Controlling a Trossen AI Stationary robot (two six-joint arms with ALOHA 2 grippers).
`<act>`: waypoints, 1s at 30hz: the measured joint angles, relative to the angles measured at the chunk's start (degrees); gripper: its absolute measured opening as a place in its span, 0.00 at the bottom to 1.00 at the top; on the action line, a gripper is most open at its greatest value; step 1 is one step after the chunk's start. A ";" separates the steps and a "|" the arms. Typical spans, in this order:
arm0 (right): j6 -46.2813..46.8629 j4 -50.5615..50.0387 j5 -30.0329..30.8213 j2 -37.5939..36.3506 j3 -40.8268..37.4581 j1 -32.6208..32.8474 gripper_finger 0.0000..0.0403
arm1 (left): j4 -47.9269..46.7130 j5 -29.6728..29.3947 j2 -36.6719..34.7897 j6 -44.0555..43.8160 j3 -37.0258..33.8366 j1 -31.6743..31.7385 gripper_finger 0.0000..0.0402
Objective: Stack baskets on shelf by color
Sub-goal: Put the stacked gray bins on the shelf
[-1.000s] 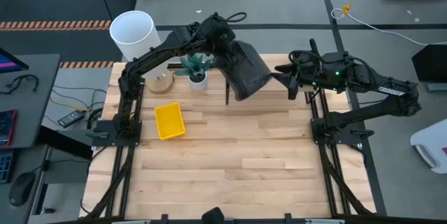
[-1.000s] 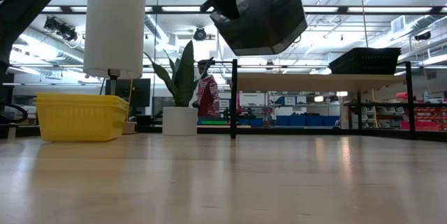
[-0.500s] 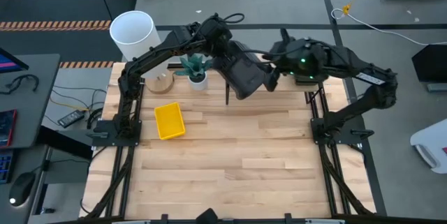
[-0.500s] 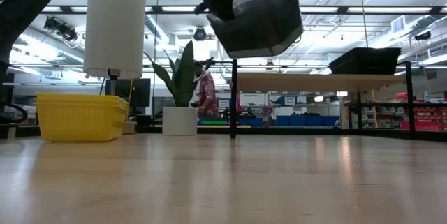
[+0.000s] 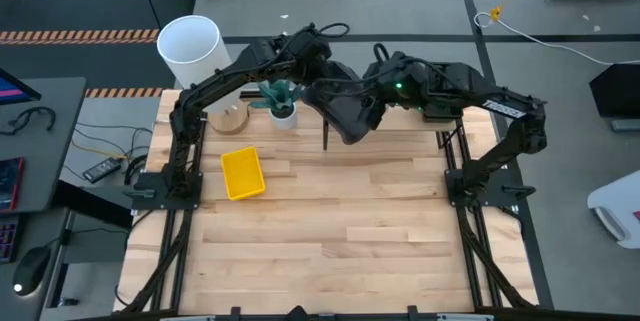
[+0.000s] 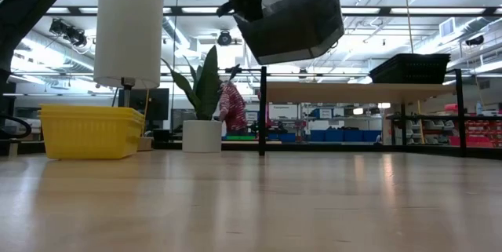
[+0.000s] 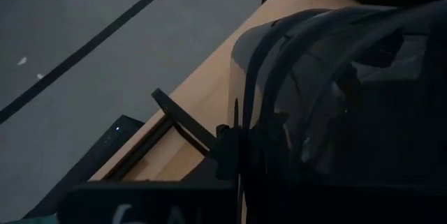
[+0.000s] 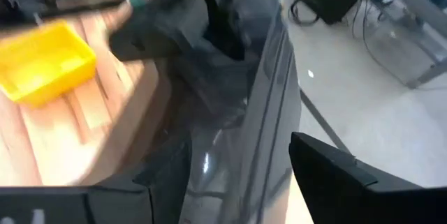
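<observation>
Since a second ago the right gripper [image 5: 372, 89] has swung in from the table's 3 o'clock edge toward the centre-back and now meets the grey basket [image 5: 350, 109] that the left gripper [image 5: 318, 79] keeps aloft. The basket itself has barely shifted; in the low view it hangs tilted at the same height.

In the right wrist view the right fingers [image 8: 334, 175] stand spread, one on each side of the basket's rim wall, not yet clamped on it. The left gripper is clenched on the basket's edge at its 10 o'clock corner, seen from above; its own fingertips are hidden behind the smoky plastic in the left wrist view. Whether one grey basket or several nested ones hang there cannot be told.

The yellow baskets [image 5: 242, 172] rest on the table at about 9 o'clock of the held basket, well apart from both grippers. The shelf [image 6: 361, 89] stands beyond, toward 3 o'clock in the low view, with a black basket [image 6: 414, 67] on top; from above the arms cover most of it. A person [image 6: 231, 104] shows in the room behind.
</observation>
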 joint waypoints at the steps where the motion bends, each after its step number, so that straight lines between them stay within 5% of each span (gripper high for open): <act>1: 0.11 -0.48 -0.35 0.39 -0.01 -0.25 0.61 | 0.00 0.06 0.00 0.06 -0.01 -0.05 0.04; 13: 1.04 -3.95 -0.07 3.98 -0.04 -1.27 0.48 | -0.20 -0.20 -0.02 1.44 -0.02 -1.41 0.04; 24: 4.88 -5.47 3.00 4.21 -0.04 -1.37 0.06 | -0.67 0.14 -0.09 1.24 -0.04 -1.67 0.04; 30: 6.80 -5.14 0.74 4.21 -0.07 -1.40 0.06 | 2.19 -0.02 -0.13 1.46 -0.01 -2.10 0.17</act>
